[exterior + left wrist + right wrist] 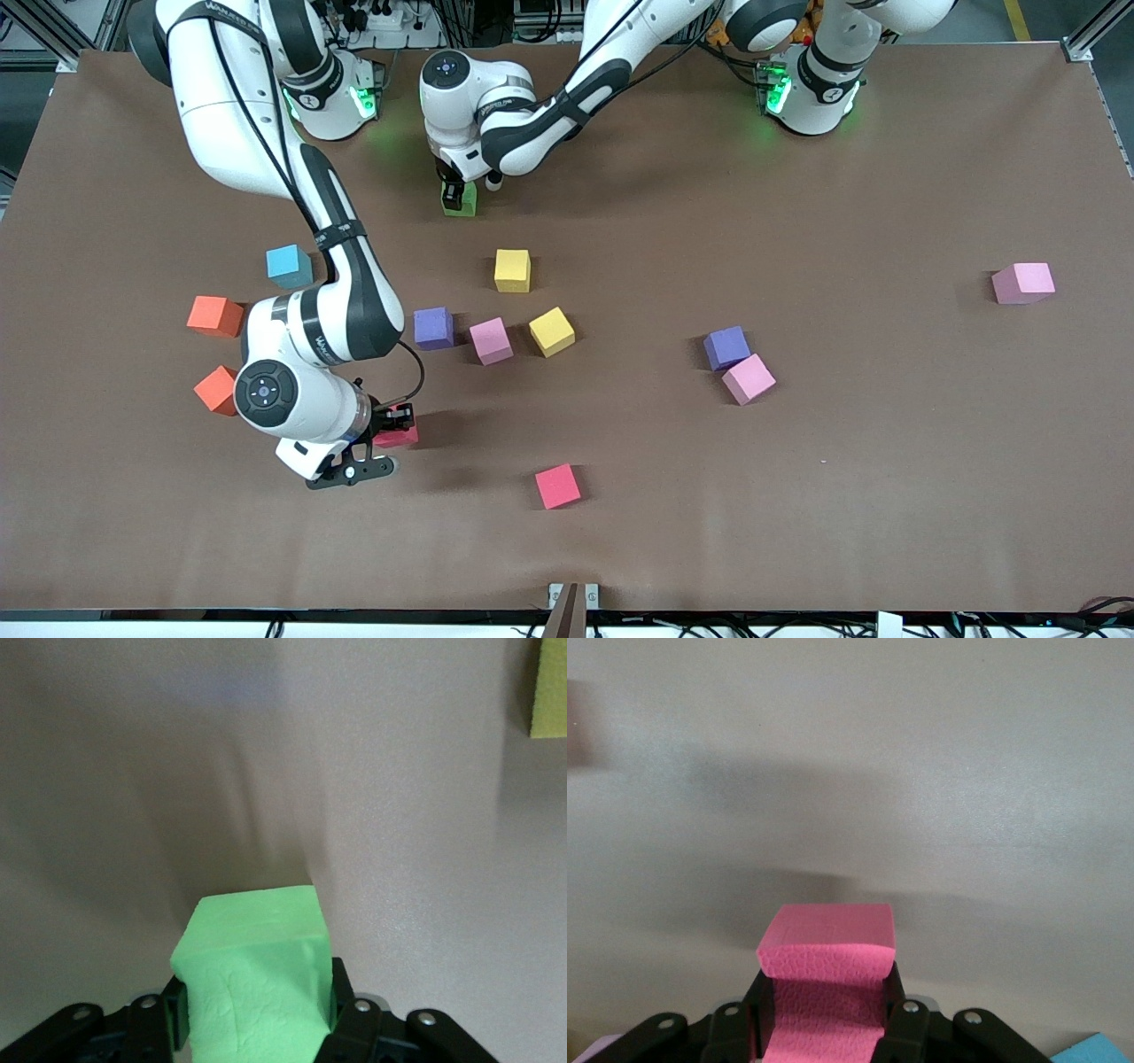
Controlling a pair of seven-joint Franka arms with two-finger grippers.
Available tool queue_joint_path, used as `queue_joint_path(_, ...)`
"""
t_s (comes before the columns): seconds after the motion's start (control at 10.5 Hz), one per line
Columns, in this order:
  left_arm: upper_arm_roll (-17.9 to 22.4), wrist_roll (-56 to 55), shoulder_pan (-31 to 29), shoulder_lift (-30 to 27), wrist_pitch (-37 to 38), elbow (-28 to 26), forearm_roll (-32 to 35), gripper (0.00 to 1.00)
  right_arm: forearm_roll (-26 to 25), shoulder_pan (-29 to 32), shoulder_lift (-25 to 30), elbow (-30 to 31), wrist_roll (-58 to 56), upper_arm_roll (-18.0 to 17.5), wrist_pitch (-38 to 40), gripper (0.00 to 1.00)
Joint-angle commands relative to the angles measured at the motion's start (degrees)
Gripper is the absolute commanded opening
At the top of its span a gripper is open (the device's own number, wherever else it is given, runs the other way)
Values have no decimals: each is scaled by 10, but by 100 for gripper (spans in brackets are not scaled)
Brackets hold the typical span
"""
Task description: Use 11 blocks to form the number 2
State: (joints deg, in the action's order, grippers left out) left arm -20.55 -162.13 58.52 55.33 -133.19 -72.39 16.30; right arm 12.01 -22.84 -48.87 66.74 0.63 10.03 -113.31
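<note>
Blocks are mostly scattered, so no number 2 exists yet. Upper middle of the frame, the left gripper (456, 188) pinches the green block (460, 200), low to the table (842, 461), probably to start the digit's top row. Lower left of the frame, the right gripper (396, 418) clamps a red block (396, 434), likely next in that row. Both look like soft matte foam cubes with a pebbly skin, squeezed squarely across flat faces. Another red block (557, 486) sits bottom centre; two orange blocks (215, 316) sit off at mid left.
</note>
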Motion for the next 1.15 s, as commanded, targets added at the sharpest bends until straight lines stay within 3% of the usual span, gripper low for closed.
queue_joint_path(0.0, 3, -169, 12, 7, 0, 9, 24, 46, 8, 4, 16, 13, -9, -4, 5, 0)
queue_joint_path(0.19, 3, -169, 12, 7, 0, 9, 24, 100, 8, 4, 16, 13, -9, -4, 5, 0)
queue_joint_path(1.05, -7, -164, -12, -30, 37, 7, 22, 100, 8, -2, 22, 13, -5, -5, 5, 0)
